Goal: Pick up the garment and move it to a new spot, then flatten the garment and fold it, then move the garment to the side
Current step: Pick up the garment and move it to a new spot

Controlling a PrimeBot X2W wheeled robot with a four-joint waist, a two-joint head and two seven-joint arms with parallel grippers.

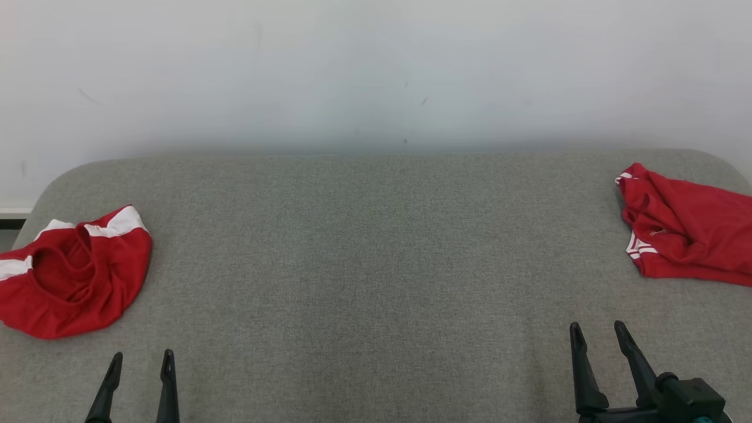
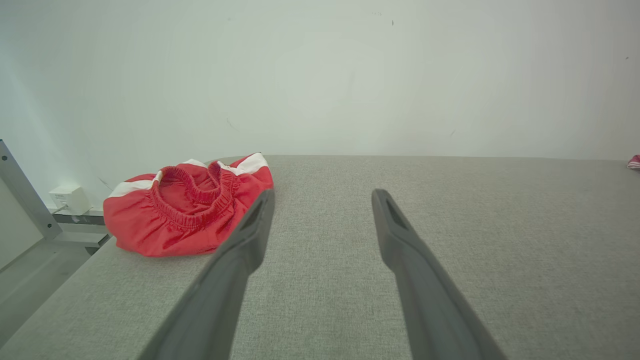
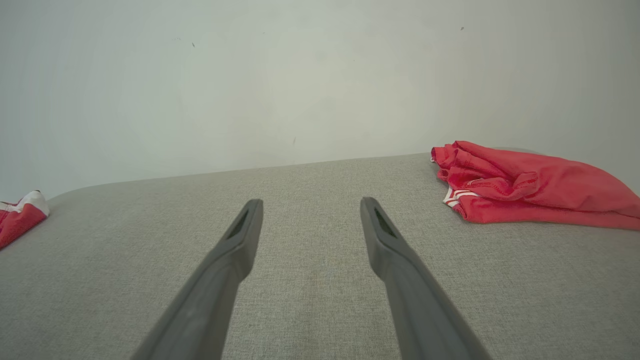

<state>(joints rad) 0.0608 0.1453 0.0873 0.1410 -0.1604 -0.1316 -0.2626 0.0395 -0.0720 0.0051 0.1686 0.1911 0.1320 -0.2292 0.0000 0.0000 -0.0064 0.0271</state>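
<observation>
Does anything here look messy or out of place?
Nothing is spilled or broken, but both clothes are rumpled: the left red garment sits bunched with its elastic waistband gaping near a corner of the grey table, and the right red garment lies crumpled at the far right.

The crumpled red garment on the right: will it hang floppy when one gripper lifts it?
Probably floppy: the crumpled red, white-striped garment lies in soft folds. It looks thin, so likely light. Pushed, it may bunch on the grey woven tabletop.
</observation>
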